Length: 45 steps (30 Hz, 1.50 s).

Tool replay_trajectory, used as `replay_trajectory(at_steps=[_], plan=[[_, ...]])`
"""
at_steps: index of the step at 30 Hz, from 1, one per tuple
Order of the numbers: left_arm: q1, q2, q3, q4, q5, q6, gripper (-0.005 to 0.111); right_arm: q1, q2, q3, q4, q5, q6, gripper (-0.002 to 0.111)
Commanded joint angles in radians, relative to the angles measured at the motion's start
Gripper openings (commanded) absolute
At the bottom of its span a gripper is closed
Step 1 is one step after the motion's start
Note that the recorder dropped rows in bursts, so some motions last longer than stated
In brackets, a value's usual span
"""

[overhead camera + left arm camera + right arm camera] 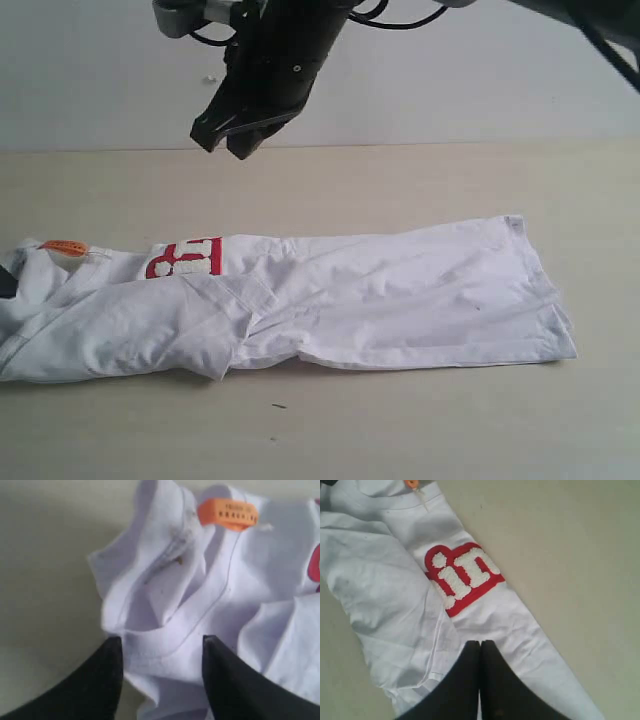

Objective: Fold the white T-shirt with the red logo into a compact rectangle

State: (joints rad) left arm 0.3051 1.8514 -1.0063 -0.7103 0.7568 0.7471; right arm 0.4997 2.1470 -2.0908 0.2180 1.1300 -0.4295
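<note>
The white T-shirt (380, 300) lies as a long folded band across the table, with its hem on the right and its collar on the left. Part of the red logo (185, 258) shows near the collar, and the orange neck tag (63, 246) lies at the far left. My right gripper (232, 140) hangs high above the logo end, shut and holding nothing. In the right wrist view, its shut tips (480, 642) sit over the cloth just below the logo (462, 577). My left gripper (161, 645) is open, low over the bunched collar (170, 595) near the tag (227, 514).
The beige table (420, 190) runs back to a pale wall. A small dark speck (278, 406) lies in front of the shirt. Something dark (5, 284) shows at the left edge beside the collar.
</note>
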Motion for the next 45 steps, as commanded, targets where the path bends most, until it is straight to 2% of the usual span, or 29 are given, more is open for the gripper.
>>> replay_trajectory(at_steps=[1,5,7,15,18,24,26,30,37,40,43,44,45], plan=[[-0.047,0.029,0.014,-0.004,0.014,0.059,0.055,-0.007,-0.059,0.086,-0.007,-0.056,-0.014,0.0],[-0.102,0.049,0.014,0.0,-0.06,0.092,0.058,-0.011,-0.135,0.201,-0.057,-0.138,-0.014,0.0],[-0.107,0.032,-0.004,0.007,-0.078,0.082,0.059,-0.019,-0.169,0.26,-0.072,-0.171,-0.014,0.0],[-0.035,-0.036,-0.009,0.063,-0.046,-0.028,0.059,-0.052,-0.194,0.368,-0.089,-0.23,-0.01,0.0],[-0.027,-0.011,0.033,0.063,-0.091,-0.026,0.059,-0.055,-0.194,0.379,-0.1,-0.211,0.008,0.0],[-0.06,0.044,0.051,0.034,-0.164,-0.022,0.059,-0.055,-0.203,0.379,-0.106,-0.183,0.013,0.0],[-0.062,0.059,0.043,-0.013,-0.152,-0.005,0.059,-0.055,-0.205,0.379,-0.106,-0.189,0.013,0.0],[-0.062,0.115,0.003,-0.107,-0.019,0.086,0.059,-0.055,-0.205,0.379,-0.106,-0.199,0.013,0.0],[-0.062,0.148,0.003,-0.099,-0.083,0.082,0.057,-0.055,-0.205,0.379,-0.104,-0.202,0.013,0.0],[-0.062,0.14,0.003,-0.086,-0.081,0.086,0.045,-0.055,-0.205,0.379,-0.106,-0.202,0.013,0.0],[-0.062,0.12,0.003,-0.055,-0.063,0.09,0.014,-0.055,-0.216,0.379,-0.127,-0.202,0.011,0.0],[-0.062,0.113,0.003,-0.055,-0.056,0.09,-0.001,-0.055,-0.225,0.379,-0.139,-0.202,0.011,0.0],[-0.062,0.107,-0.004,-0.057,-0.038,0.094,0.001,-0.058,-0.238,0.379,-0.148,-0.202,0.013,0.0]])
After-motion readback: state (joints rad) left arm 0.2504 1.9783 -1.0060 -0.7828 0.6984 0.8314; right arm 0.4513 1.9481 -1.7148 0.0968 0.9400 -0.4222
